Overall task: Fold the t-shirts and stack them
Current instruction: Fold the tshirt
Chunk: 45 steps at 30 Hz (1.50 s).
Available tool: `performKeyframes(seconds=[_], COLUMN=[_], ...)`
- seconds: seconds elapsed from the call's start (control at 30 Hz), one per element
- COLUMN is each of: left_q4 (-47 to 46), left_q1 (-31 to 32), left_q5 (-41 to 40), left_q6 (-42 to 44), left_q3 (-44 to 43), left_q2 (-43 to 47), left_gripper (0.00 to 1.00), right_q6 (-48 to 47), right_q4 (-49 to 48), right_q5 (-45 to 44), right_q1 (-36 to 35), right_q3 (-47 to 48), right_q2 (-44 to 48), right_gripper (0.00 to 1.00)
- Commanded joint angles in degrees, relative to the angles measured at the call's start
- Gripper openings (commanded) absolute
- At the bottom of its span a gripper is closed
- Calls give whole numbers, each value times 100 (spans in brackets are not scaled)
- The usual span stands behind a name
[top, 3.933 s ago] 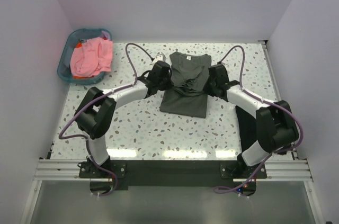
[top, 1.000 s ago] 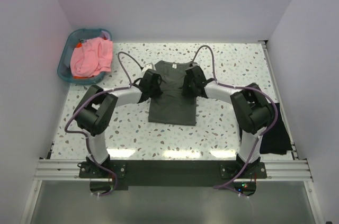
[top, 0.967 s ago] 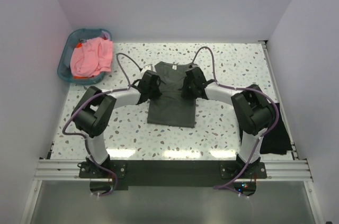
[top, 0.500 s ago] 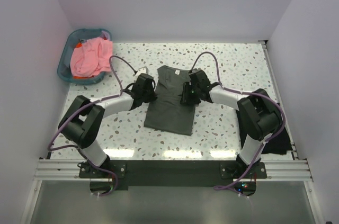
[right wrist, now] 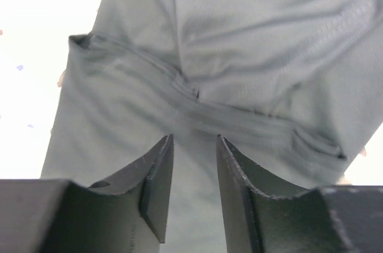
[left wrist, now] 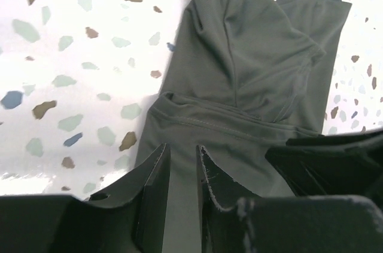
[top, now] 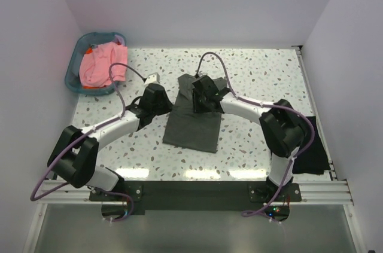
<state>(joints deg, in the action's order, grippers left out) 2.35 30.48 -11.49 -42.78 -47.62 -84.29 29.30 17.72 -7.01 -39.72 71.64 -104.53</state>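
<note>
Dark olive-grey soft cloth t-shirt [top: 191, 127] lies flat at the middle of the white speckled terrazzo tabletop [top: 257, 67]. It is folded into a long narrow strip, neckline toward the top of the overhead frame and hem folded up to the middle, slightly skewed. In the left wrist view the shirt [left wrist: 251, 55] shows a smooth matte knit, a stitched collar band at upper right, and sleeves tucked inward, giving a crosswise fold line with a sewn hem. Left tool [left wrist: 181, 148]: black, wedge-shaped fingers [left wrist: 157, 169] parted by a narrow gap over the strip's left edge, flat cloth visible through the gap, nothing clamped. Right tool [right wrist: 194, 139]: fingers likewise parted, released, low over the shirt [right wrist: 251, 37] where creased layers overlap. Upper left of the overhead frame: teal plastic basket [top: 75, 61], off the tabletop corner, heaped with crumpled salmon-pink cloth [top: 102, 64]. Lower right: black cloth [top: 312, 156] lying flat at the tabletop edge, partly hidden by the right arm.
</note>
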Motion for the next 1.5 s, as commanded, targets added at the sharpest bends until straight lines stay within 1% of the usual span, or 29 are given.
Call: performKeyframes(seconds=[0.0, 0.13, 0.2, 0.3, 0.4, 0.47, 0.53, 0.57, 0.6, 0.7, 0.77, 0.9, 0.93, 1.0, 1.03, 1.07, 1.23, 1.33, 1.37, 1.43, 1.47], left_q4=[90, 99, 117, 169, 266, 257, 292, 353, 371, 529, 652, 854, 942, 969, 952, 786, 337, 275, 284, 345, 484], left_q1=[-104, -130, -139, -147, -148, -148, -148, -148, -148, -148, -148, -148, -139, -139, -139, -139, -139, -139, -147, -139, -139], left_q5=[-257, -284, -302, -319, -319, -337, -345, -354, -328, -223, -179, -170, -187, -179, -100, -12, 523, 726, 762, 841, 832], left_q6=[60, -10, -80, -221, -449, -555, -643, -661, -652, -635, -617, -599, -617, -643, -652, -643, -529, -485, -503, -573, -660], left_q3=[340, 927, 1122, 1474, 1807, 2115, 2334, 2371, 2406, 2459, 2476, 2520, 2564, 2617, 2721, 2783, 3074, 3100, 3127, 3179, 3197], left_q2=[351, 703, 957, 1256, 1581, 1801, 2118, 2197, 2319, 2452, 2531, 2698, 2690, 2699, 2725, 2742, 2778, 2681, 2646, 2620, 2611], left_gripper=[29, 31, 31, 31, 32, 32, 37, 39, 43, 49, 50, 54, 55, 58, 60, 61, 63, 60, 57, 53, 52], right_q6=[-135, -267, -415, -565, -688, -724, -750, -785, -829, -856, -873, -856, -838, -794, -777, -751, -329, -30, 153, 286, 435], right_q4=[162, 66, 48, 13, 91, 83, 57, 57, 83, 206, 250, 303, 338, 408, 452, 478, 821, 778, 795, 777, 786], right_q5=[-556, -443, -145, 84, 120, 182, 191, 165, 138, 322, 436, 682, 692, 692, 692, 683, 438, 297, 296, 357, 436], right_q1=[-53, -62, -97, -281, -579, -615, -607, -607, -598, -484, -449, -282, -203, -141, -123, -106, -35, -18, 0, 9, 0], right_q3=[456, 693, 816, 887, 957, 836, 721, 694, 703, 887, 1036, 1151, 1177, 1186, 1177, 1142, 853, 47, -131, -465, -780], right_q2=[-697, -1306, -1569, -1667, -1720, -1624, -1431, -1386, -1334, -1166, -1009, -640, -552, -306, -226, -147, 379, 853, 986, 1206, 1442], right_gripper=[38, 36, 35, 35, 35, 36, 39, 43, 44, 47, 47, 52, 55, 56, 60, 61, 61, 53, 47, 46, 46])
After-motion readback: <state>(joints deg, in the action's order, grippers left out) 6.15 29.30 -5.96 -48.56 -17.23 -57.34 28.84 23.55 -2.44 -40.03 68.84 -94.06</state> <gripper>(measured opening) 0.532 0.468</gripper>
